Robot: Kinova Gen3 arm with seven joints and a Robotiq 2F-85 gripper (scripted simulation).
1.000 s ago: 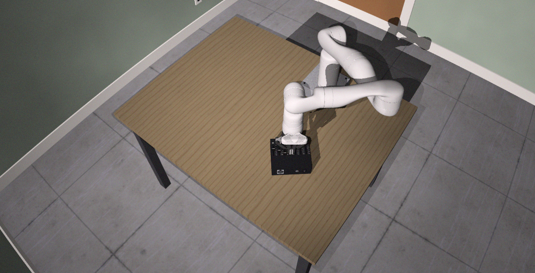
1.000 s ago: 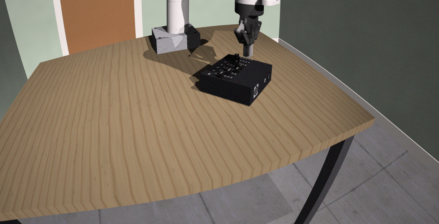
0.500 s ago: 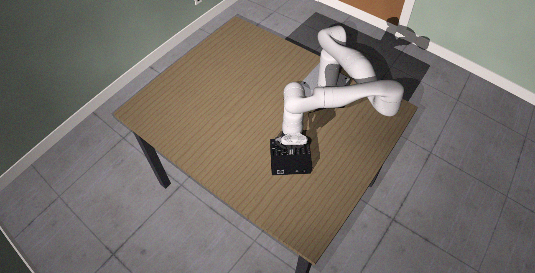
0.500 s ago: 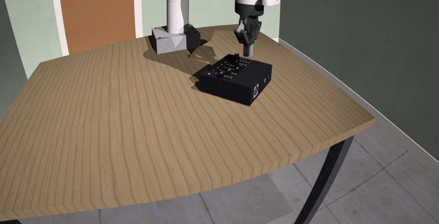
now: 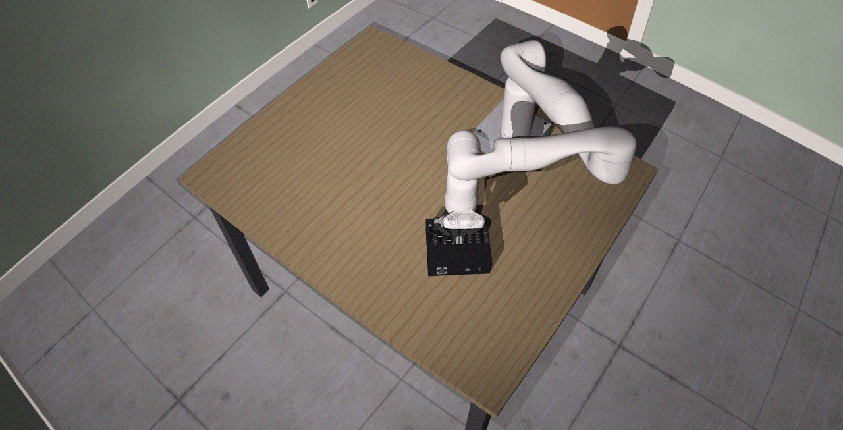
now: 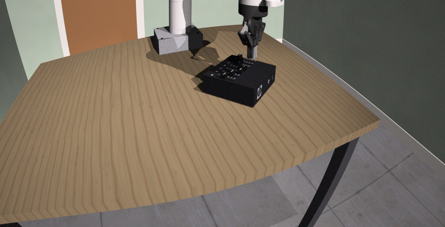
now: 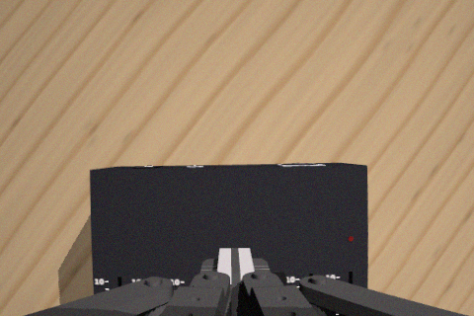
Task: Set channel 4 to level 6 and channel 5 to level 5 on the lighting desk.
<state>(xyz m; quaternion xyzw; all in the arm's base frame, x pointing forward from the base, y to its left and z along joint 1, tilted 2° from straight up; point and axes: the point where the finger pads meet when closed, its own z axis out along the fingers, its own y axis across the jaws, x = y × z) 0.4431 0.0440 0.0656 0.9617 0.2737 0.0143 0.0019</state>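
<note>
The black lighting desk (image 5: pixel 458 259) (image 6: pixel 230 90) (image 7: pixel 227 207) stands flat on the table. Its faders (image 6: pixel 231 71) show as small dark caps beside white scales in the exterior view, too small to read their levels. My gripper (image 5: pixel 459 240) (image 6: pixel 252 58) (image 7: pixel 234 269) is shut with nothing between its fingertips and points down over the desk. In the exterior view the fingertips are at or a little above the desk's top, near its far side. In the wrist view the fingers hide most of the scales; only some of the "10" marks show. Which channel the tips are over, I cannot tell.
The wooden table (image 5: pixel 306 150) (image 6: pixel 130 138) (image 7: pixel 173 59) carries the desk and the arm's base (image 6: pixel 172 44). The desk's connector side faces the table edge away from the base. The arm reaches over the table from the base to the desk.
</note>
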